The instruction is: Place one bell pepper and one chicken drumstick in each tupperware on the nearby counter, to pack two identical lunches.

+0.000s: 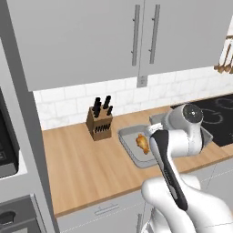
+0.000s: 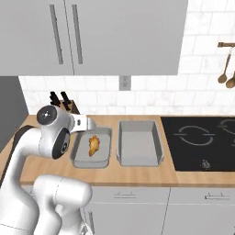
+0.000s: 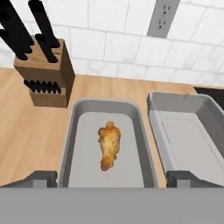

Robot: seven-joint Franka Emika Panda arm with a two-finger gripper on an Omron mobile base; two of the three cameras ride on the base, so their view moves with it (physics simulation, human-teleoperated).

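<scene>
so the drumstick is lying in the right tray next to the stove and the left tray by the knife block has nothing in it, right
Not quite: the trays are swapped. The drumstick lies in the left tray, the one nearer the knife block, and the right tray next to the stove has nothing in it. The right base view shows this, and the hand view agrees.

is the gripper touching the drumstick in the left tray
Apart. In the hand view the gripper is open, its fingertips wide on either side, and the chicken drumstick lies alone on the tupperware floor.
</scene>
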